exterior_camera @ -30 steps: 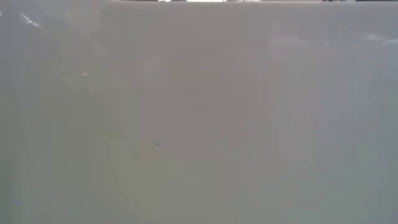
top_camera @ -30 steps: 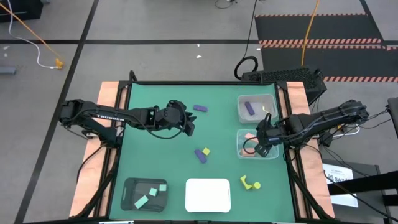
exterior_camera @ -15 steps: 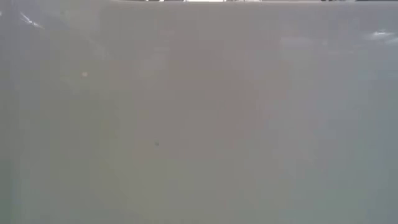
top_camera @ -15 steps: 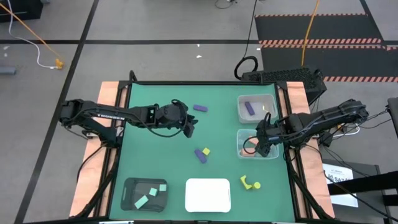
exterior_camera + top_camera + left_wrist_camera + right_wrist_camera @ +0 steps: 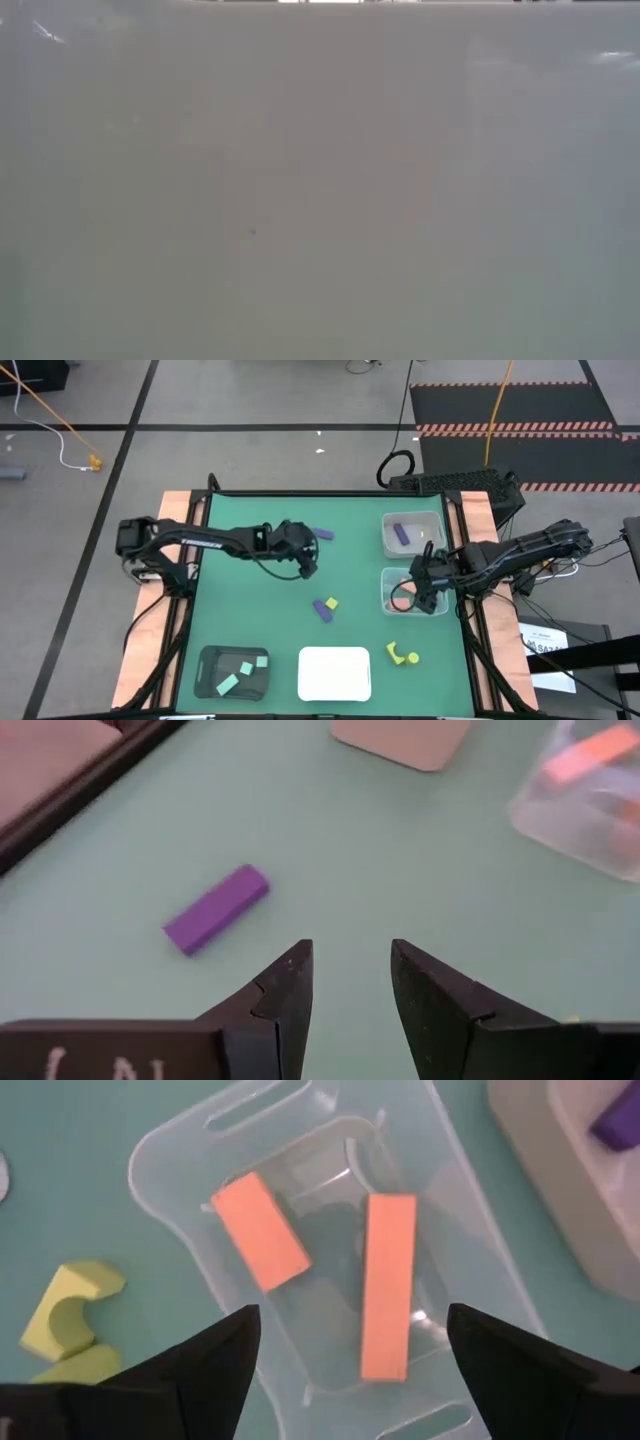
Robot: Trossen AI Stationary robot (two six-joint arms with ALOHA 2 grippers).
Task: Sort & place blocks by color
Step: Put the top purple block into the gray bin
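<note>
Green matting covers the tabletop (image 5: 260,615), framed by a grey floor with cables. Taking the white tray (image 5: 334,672) at the near edge as landmark: beyond it and to its right sits a clear tray (image 5: 330,1270) holding two salmon-orange blocks (image 5: 388,1285), and farther beyond that a second clear tray (image 5: 412,533) with a purple piece inside. The right pincer (image 5: 350,1355) hangs directly over the salmon-orange tray, fingers spread wide and holding nothing. Just right of the white tray lie two yellow blocks (image 5: 402,653), one arch-shaped; straight beyond it, a purple and yellow pair (image 5: 325,606); to its left, a black tray (image 5: 234,671) carrying mint green pieces. Farther beyond the white tray, the left pincer (image 5: 348,985) hovers above bare matting, fingers parted with nothing between them, beside a purple bar (image 5: 217,909). The low view shows only a grey blur.

Judged step: collecting this purple bar. To do it well, the left pincer should shift sideways until the bar sits centred between its fingers, turn to span the narrow width, then descend squarely before closing.
</note>
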